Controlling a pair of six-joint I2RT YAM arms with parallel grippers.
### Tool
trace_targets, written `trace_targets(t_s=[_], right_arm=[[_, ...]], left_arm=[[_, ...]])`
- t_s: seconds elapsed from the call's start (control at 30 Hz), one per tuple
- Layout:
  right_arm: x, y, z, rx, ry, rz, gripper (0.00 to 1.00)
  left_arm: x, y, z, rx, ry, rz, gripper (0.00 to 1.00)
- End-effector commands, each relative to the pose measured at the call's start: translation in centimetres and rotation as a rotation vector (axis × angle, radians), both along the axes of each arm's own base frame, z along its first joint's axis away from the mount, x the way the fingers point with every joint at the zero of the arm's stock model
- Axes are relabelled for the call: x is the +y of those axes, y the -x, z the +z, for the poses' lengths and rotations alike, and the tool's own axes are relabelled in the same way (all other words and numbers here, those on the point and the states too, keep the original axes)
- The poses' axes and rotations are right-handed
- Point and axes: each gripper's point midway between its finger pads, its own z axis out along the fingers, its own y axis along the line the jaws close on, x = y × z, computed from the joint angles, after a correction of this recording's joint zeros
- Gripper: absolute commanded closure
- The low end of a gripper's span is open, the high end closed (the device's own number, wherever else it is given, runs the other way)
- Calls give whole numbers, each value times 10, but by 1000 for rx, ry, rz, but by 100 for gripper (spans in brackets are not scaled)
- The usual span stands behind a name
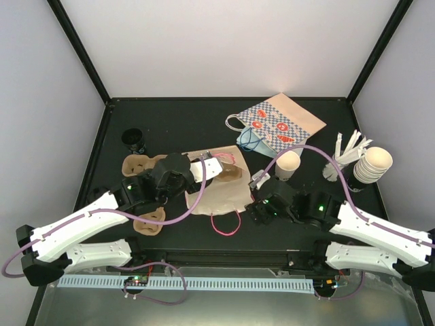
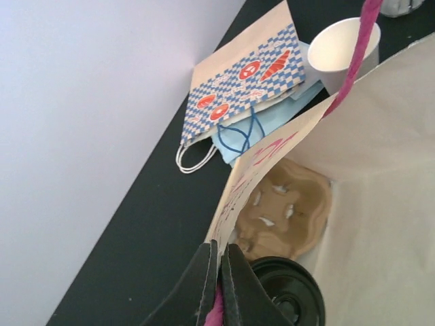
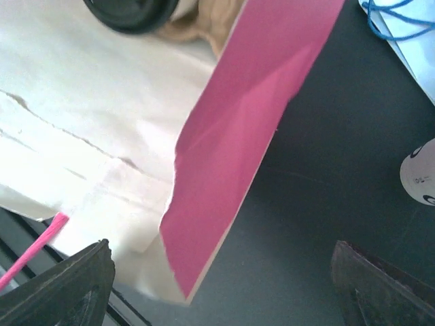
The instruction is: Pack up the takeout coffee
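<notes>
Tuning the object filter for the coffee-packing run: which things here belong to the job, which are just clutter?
Job: black-lidded coffee cup; pink bag; left gripper, shut on the bag's edge; right gripper, open.
Lying about: checkered bag; light-blue bag; stack of cream cups; small black cup; loose pulp carriers.

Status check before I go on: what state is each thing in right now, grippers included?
left gripper: shut on the rim of the pink bag.
right gripper: open, holding nothing.
pink bag: standing upright, mouth held open.
coffee cup: upright, black lid on, inside the pink bag.
carrier: inside the pink bag.
checkered bag: lying flat.
cup stack: nested, not gripped.
</notes>
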Motion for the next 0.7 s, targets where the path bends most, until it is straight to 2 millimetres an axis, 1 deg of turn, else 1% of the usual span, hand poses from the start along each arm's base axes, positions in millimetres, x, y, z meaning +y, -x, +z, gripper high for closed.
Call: trace_targets(t_s=[0.0, 0.03, 0.07, 0.1, 0.17, 0.3, 0.5, 0.6, 0.67], right_arm=[[8, -12, -9, -31, -38, -70, 11], [9, -14, -11, -32, -46, -79, 11], [8, -14, -19, -29, -38, -90, 11], [8, -15, -22, -27, -39, -97, 11], [7, -15, -29, -22, -30, -109, 11], [4, -15, -31, -26, -27, -115, 11], [2, -14, -15, -48, -86, -111, 10], [0, -16, 1, -69, -113, -121, 7], [-4, -20, 18, -100, -127, -148, 3]], left_arm=[[1, -6, 29, -91, 41, 22, 99], [0, -3, 25, -79, 41, 10, 98], [-1, 0, 20, -66, 42, -6, 98], [-3, 4, 11, -46, 36, -29, 99], [-6, 12, 0, -14, 44, -64, 98], [-6, 19, -14, 31, 59, -75, 98], [-5, 22, -15, 49, 84, -77, 98], [-1, 14, -8, 44, 103, -12, 98], [0, 7, -3, 42, 104, 25, 98]])
